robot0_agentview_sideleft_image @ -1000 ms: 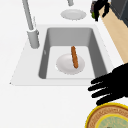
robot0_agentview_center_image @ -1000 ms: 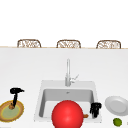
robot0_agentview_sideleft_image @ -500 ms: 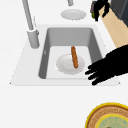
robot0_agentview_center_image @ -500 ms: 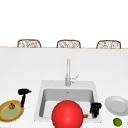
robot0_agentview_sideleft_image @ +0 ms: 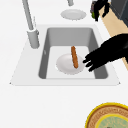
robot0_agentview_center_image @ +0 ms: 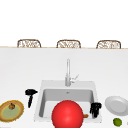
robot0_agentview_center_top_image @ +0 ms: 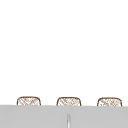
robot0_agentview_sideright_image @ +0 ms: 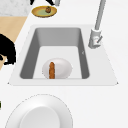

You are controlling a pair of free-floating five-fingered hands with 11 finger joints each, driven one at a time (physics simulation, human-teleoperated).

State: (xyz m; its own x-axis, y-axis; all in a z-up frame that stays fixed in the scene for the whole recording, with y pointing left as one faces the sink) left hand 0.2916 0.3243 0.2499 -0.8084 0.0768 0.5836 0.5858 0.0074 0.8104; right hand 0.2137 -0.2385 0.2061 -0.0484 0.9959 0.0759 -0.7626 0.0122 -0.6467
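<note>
- Hovering just left of the sink in the front view: left hand. The right hand hangs at the basin's right rim.
- Left side view: the left hand's fingers are spread and grip nothing, angled down beside the sausage.
- Right side view: the sausage lies on a white plate on the basin floor, one end sticking out over the plate's rim.

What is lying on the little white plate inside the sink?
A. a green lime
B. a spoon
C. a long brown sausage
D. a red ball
C: in the left side view a long brown sausage lies across the white plate on the bottom of the sink, with a black hand reaching toward it.
</note>
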